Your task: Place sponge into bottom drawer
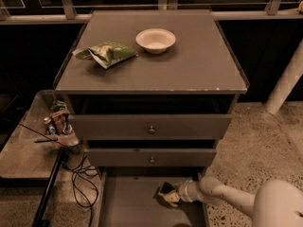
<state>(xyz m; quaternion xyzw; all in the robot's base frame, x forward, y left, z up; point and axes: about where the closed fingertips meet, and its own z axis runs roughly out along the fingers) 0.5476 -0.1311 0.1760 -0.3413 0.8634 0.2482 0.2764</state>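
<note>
The bottom drawer point(128, 205) is pulled out at the foot of the grey cabinet, and its flat grey floor shows. My gripper point(165, 193) reaches in from the right on a white arm, low over the drawer's middle. It is shut on the sponge point(172, 198), a small block with a dark face and a pale yellow side. The sponge sits just above the drawer floor. I cannot tell whether it touches the floor.
On the cabinet top lie a white bowl point(155, 39) and a green-and-white snack bag point(107, 54). Two narrower drawers with round knobs point(151, 129) sit above the open one. A low side table with clutter point(59, 124) and black cables point(80, 183) are at the left.
</note>
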